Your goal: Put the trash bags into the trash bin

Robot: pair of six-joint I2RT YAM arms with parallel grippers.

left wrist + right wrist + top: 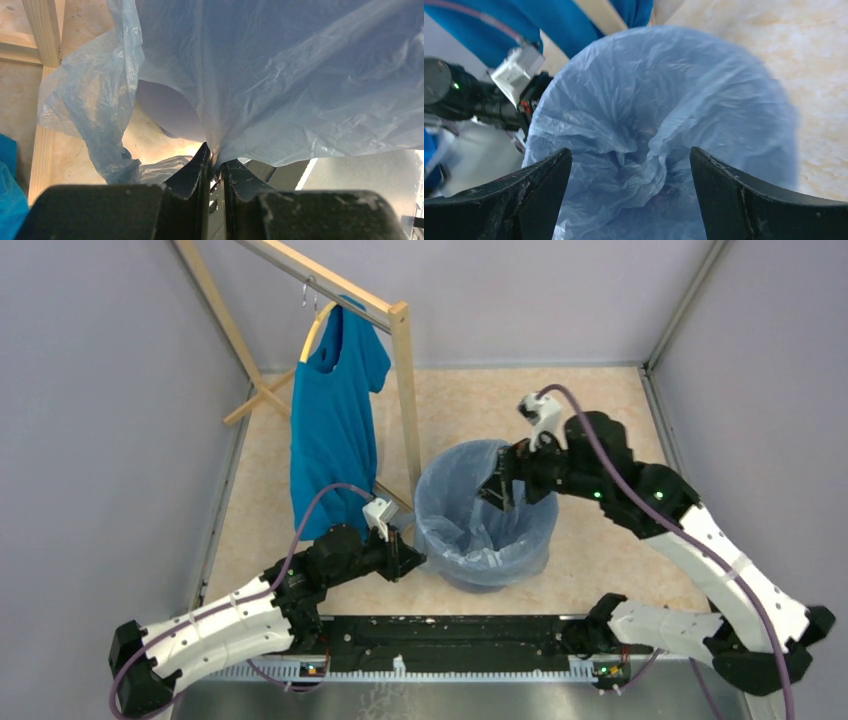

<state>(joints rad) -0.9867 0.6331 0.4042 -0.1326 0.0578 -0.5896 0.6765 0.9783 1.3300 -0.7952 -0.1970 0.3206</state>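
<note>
The round blue trash bin stands on the floor in mid-view. The translucent pale-blue trash bag lies inside it and drapes over its rim, wrinkled toward the middle. My left gripper is at the bin's left rim. In the left wrist view it is shut on a pinched fold of the bag. My right gripper hovers over the bin's far right rim. In the right wrist view it is open and empty above the bag.
A wooden clothes rack stands just behind and left of the bin, with a teal T-shirt on a hanger. Grey walls close in left, right and back. A black rail runs along the near edge.
</note>
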